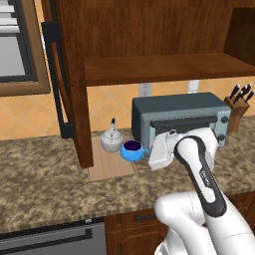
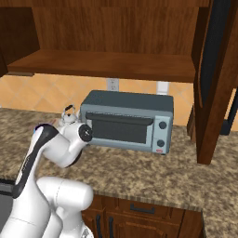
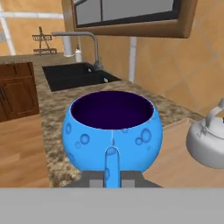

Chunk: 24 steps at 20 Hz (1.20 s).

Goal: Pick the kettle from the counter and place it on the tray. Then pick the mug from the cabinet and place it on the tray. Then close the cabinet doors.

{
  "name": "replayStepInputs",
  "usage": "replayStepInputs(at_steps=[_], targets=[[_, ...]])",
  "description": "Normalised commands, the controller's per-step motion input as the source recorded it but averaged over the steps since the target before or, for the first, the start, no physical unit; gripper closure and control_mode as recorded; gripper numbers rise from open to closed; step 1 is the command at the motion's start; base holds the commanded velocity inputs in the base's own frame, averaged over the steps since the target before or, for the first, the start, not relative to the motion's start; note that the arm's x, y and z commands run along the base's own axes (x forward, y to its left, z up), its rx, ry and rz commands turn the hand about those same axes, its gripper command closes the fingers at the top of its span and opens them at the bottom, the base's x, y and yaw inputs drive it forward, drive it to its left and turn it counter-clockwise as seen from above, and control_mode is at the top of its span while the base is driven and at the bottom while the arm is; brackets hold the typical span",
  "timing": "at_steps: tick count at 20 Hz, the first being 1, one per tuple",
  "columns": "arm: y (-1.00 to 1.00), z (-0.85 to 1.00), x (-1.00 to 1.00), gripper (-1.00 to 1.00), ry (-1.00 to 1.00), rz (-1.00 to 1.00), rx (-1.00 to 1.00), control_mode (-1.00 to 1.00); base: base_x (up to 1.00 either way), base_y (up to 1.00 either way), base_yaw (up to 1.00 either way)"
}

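Apparently the end effector pinches the mug handle, nearly closed.

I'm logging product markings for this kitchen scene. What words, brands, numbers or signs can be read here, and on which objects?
None can be read.
Robot arm: small grey lettering on its dark band, too blurred to read.
Toaster oven: a small red mark at its lower front corner, too small to read.
Mug, kettle, tray: no text.
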Motion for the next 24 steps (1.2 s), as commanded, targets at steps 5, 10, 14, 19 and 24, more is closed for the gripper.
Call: replayStepInputs(at_steps=[5,10,14,19,24], targets=[[0.46,-0.40,0.12,1.00,0.00,-0.09,0.00,-1.00,0.00,0.00,0.00],[0.35,-0.39,0.22,1.00,0.00,-0.12,0.00,-1.00,0.00,0.00,0.00],[0.20,-0.55,0.23,1.00,0.00,-0.20,-0.05,-1.00,0.00,0.00,0.00],[0.03,-0.53,0.34,1.00,0.00,-0.18,-0.04,-1.00,0.00,0.00,0.00],[-0.01,-0.49,0.21,1.00,0.02,-0.13,0.00,-1.00,0.00,0.00,0.00]])
